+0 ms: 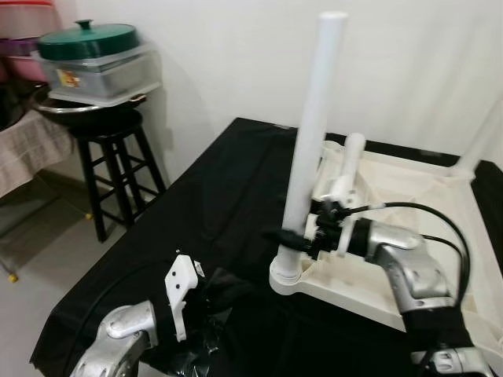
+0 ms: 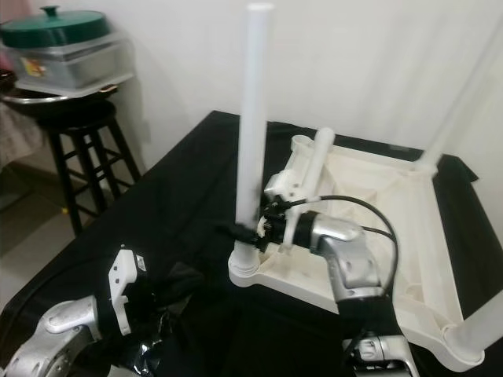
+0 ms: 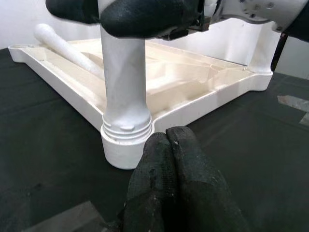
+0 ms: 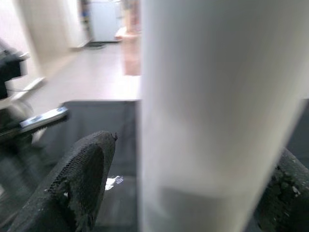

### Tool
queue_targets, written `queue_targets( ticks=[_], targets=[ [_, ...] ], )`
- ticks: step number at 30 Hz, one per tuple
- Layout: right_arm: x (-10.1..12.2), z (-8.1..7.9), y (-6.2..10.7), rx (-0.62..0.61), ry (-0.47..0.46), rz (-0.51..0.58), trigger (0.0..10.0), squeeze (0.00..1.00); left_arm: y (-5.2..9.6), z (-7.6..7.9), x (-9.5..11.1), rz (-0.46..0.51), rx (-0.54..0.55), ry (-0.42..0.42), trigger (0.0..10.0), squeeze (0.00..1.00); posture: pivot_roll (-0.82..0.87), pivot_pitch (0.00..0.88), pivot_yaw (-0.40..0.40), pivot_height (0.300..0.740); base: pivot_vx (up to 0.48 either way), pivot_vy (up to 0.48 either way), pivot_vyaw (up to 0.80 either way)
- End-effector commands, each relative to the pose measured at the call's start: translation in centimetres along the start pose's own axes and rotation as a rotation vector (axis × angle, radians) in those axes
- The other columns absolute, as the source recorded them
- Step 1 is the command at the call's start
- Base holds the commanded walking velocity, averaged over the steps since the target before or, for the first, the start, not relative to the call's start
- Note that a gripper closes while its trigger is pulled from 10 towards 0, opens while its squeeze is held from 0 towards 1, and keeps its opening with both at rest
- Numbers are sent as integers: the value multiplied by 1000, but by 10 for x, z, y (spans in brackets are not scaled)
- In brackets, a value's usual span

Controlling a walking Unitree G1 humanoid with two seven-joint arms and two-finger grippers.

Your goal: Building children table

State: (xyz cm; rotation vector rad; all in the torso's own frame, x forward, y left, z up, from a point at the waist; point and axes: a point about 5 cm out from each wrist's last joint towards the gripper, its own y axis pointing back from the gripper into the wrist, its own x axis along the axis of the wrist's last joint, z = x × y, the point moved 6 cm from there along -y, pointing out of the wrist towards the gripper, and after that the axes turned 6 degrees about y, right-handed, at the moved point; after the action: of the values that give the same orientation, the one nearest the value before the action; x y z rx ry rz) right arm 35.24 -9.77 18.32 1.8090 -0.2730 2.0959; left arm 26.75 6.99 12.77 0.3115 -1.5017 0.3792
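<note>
White plastic table leg point(image 1: 310, 141) upright in corner socket of upside-down tabletop point(image 1: 409, 236) on black-draped surface point(image 1: 196, 204), right tool point(image 1: 295, 238) open around leg's lower part, left tool point(image 3: 166, 159) fingers together, just before the socket

Bright, even indoor light; head views sharp, right wrist view blurred.

The white wall point(image 1: 236, 63) is lit softly and carries a pale shadow beside the stool point(image 1: 118, 169). The black cloth point(image 1: 212, 196) on the surface stays dark, with small glints on the crumpled plastic near the lower edge. The upright white leg point(image 1: 310, 133) is almost washed out at its top. In the right wrist view this leg point(image 4: 212, 116) is very near and out of focus, and the room behind is smeared. In the left wrist view the near fingers point(image 3: 174, 183) are soft.
</note>
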Motion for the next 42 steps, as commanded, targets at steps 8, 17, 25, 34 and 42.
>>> queue_targets(
  ticks=[8, 17, 25, 34, 42],
  targets=[
    [22, 11, -2, 179, 16, 39, 0, 0, 0, -1, -5, -24, -1, -3, 10000, 0, 20, 0, -54, 740, 0, 0, 0],
    [5, 4, 10, 204, -21, 30, 0, 0, 1, -1, -5, -17, 1, 0, 10000, 0, 4, 0, -48, 740, 0, 0, 0],
    [-23, -22, -5, -32, -61, 28, 0, 0, 4, 1, -1, -5, 3, 4, 10000, 0, -8, 0, -68, 740, 0, 0, 0],
    [-64, -23, -23, -675, -156, -223, 0, 0, 3, -1, 0, -13, -15, 7, 10000, 0, -43, 0, -42, 740, 0, 0, 0],
    [-62, -24, -27, -624, -220, -188, 10000, 655, 3, -3, 3, 11, 10, 1, 10000, 0, -42, 0, -49, 740, 0, 0, 0]
  ],
)
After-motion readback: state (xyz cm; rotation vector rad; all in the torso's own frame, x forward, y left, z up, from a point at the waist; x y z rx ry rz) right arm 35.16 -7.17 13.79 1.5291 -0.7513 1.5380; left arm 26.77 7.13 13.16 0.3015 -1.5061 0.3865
